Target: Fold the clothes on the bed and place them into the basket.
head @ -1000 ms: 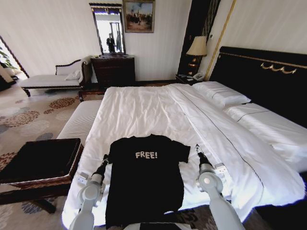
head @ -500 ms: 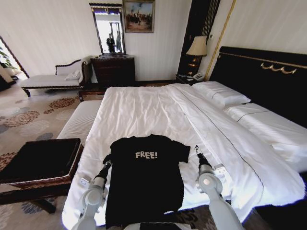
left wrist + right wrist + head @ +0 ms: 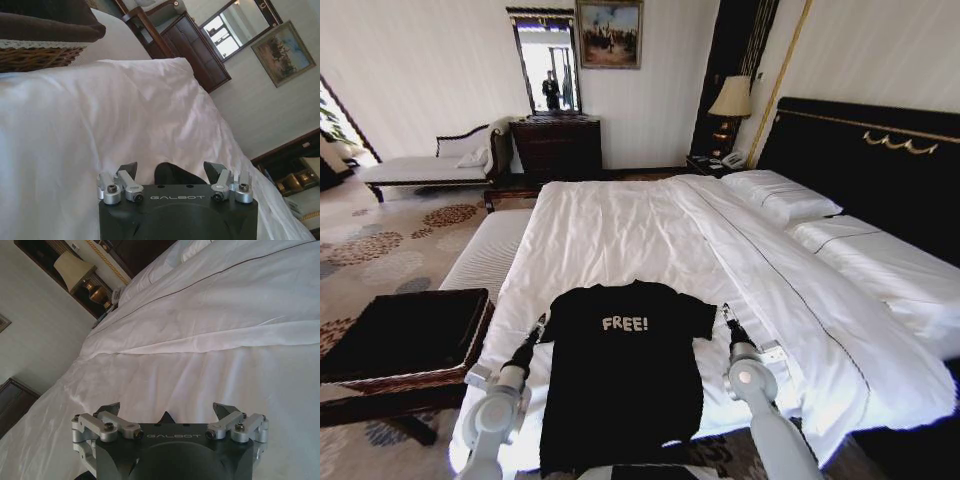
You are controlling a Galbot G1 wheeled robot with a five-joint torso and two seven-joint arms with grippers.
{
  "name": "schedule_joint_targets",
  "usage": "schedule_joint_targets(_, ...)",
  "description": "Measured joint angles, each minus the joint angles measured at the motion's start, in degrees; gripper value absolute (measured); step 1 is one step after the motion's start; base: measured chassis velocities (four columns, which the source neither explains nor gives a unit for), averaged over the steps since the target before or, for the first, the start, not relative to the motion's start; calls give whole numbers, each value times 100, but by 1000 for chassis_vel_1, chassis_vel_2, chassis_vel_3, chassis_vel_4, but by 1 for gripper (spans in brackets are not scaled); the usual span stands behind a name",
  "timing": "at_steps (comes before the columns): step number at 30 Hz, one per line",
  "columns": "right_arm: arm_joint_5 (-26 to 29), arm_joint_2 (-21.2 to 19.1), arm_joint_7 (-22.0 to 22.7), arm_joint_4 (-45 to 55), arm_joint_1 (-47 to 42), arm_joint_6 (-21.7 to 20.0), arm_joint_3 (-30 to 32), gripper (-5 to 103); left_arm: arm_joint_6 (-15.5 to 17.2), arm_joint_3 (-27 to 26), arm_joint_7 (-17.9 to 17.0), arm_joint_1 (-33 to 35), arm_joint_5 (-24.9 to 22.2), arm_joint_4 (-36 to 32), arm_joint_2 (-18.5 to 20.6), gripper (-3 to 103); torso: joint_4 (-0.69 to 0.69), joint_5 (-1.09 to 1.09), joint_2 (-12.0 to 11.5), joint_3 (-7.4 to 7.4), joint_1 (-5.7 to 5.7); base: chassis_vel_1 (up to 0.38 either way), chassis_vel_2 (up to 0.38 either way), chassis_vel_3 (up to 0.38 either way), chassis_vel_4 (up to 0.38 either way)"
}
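Note:
The clothes, a black T-shirt [image 3: 623, 375] with white "FREE!" lettering, lie flat at the near edge of the white bed [image 3: 620, 225]. My left gripper [image 3: 534, 330] sits at the shirt's left sleeve. In the left wrist view that gripper [image 3: 170, 171] is open, and a bit of black sleeve [image 3: 175, 176] lies between its fingers. My right gripper [image 3: 727, 314] is just beside the right sleeve. It is open too [image 3: 167, 409], with a small black tip of cloth [image 3: 165, 418] at its middle. The wicker basket [image 3: 405, 338] with black lining stands left of the bed.
A pale upholstered bench [image 3: 490, 250] runs along the bed's left side behind the basket. Pillows [image 3: 780, 195] and the black headboard [image 3: 880, 160] are at the far right. A dresser [image 3: 557, 145], a chaise [image 3: 425, 165] and a bedside lamp [image 3: 730, 100] stand by the far wall.
My left arm has shifted slightly outward to the left, with its gripper still at the left sleeve. The right gripper has edged a little closer to the right sleeve. The shirt lies as before.

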Motion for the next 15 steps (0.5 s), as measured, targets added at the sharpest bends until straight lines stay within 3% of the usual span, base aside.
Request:
schedule_joint_targets(2,-6,1,1,0,-2,0,-5,100,-2,-5,-1,-60,-3,98,28,79,0,0,0,0,0,0,0,0,0)
schedule_joint_targets(5,-24,1,7,1,-27,-2,0,100,-5,63,59,-282,20,487,64,95,0,1,0,0,0,0,0,0,0)
schedule_joint_targets(15,-33,-13,10,-27,-77,-2,55,100,-55,355,158,-373,203,740,-148,100,0,2,0,0,0,0,0,0,0)
